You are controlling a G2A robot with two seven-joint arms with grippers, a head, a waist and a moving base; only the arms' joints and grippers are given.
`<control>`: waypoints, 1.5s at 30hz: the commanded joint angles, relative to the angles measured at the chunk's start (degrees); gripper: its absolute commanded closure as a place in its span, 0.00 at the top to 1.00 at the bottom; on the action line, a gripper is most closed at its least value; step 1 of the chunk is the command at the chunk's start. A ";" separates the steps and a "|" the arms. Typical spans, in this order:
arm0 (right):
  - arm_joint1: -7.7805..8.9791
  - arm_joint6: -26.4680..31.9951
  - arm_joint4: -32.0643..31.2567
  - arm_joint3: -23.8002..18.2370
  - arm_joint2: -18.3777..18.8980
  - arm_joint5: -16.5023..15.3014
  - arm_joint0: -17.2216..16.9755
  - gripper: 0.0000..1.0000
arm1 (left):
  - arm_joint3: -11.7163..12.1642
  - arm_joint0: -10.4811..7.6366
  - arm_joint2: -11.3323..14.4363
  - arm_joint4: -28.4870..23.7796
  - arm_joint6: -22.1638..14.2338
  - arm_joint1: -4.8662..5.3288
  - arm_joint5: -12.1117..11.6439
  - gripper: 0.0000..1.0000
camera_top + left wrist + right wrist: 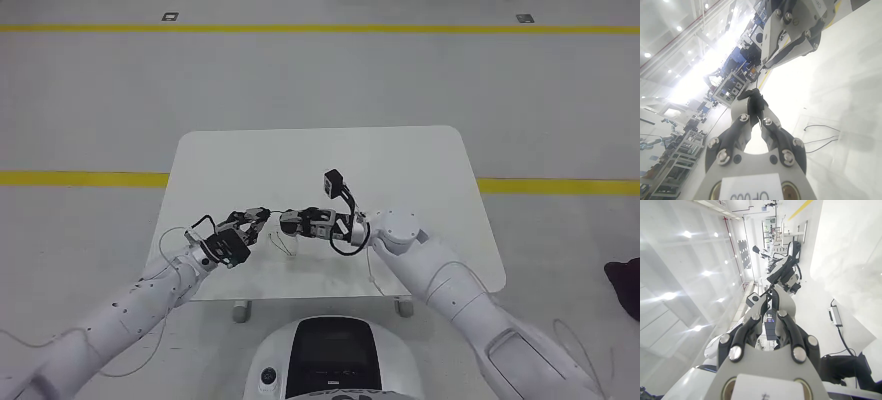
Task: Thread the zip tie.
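Over the middle of the white table (pixel 400 160) my two grippers face each other tip to tip. A thin black zip tie (pixel 756 83) spans the short gap between them, and it is a faint line in the top view (pixel 272 212). My left gripper (pixel 755 96) is shut on one end of it, with the strap running down between its fingers. My right gripper (pixel 772 289) is shut on the other end; from the left wrist it is the large grey gripper (pixel 765 65) just beyond. In the top view the left gripper (pixel 258 216) sits a little left of the right gripper (pixel 290 219).
Two or three loose black zip ties (pixel 821 141) lie on a clear sheet on the table just below the grippers, also seen from above (pixel 287 245). The table's far half and right side are bare. A power adapter (pixel 834 315) lies on the floor.
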 commanded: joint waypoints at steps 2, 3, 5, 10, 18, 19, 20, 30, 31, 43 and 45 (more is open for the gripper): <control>-0.25 0.25 0.16 0.67 -0.05 -0.08 0.24 0.09 | 0.00 0.00 0.00 0.00 0.00 0.00 0.00 0.00; -0.33 0.33 0.25 0.85 -0.07 -0.08 0.30 0.12 | 0.00 0.00 0.00 0.00 0.00 0.00 0.00 0.00; -0.49 0.46 0.43 1.23 -0.05 -0.05 0.41 0.15 | 0.00 0.00 0.00 0.00 0.00 0.00 0.00 0.00; -0.82 0.59 0.69 2.13 0.16 -0.01 0.65 0.19 | 0.00 0.00 0.00 0.00 0.00 0.00 0.00 0.00; -1.32 1.31 1.78 3.77 0.64 -0.65 0.76 0.14 | 0.00 0.00 0.00 0.00 0.00 0.00 0.00 0.00; -1.37 1.35 1.80 3.90 0.67 -0.70 0.79 0.13 | 0.00 0.00 0.00 0.00 0.00 0.00 0.00 0.00; -1.42 1.36 1.80 4.01 0.70 -0.72 0.81 0.13 | 0.00 0.00 0.00 0.00 0.00 0.00 0.00 0.00; -1.97 0.90 1.70 5.20 1.07 -0.65 0.96 0.09 | 0.00 0.00 0.00 0.00 0.00 0.00 0.00 0.00; -2.03 0.81 1.66 5.30 1.12 -0.65 0.98 0.08 | 0.00 0.00 0.00 0.00 0.00 0.00 0.00 0.00; -2.45 0.83 1.00 5.52 1.66 -0.76 0.91 0.07 | 0.00 0.00 0.00 0.00 0.00 0.00 0.00 0.00; -2.50 0.89 0.89 5.59 1.81 -0.77 0.91 0.05 | 0.00 0.00 0.00 0.00 0.00 0.00 0.00 0.00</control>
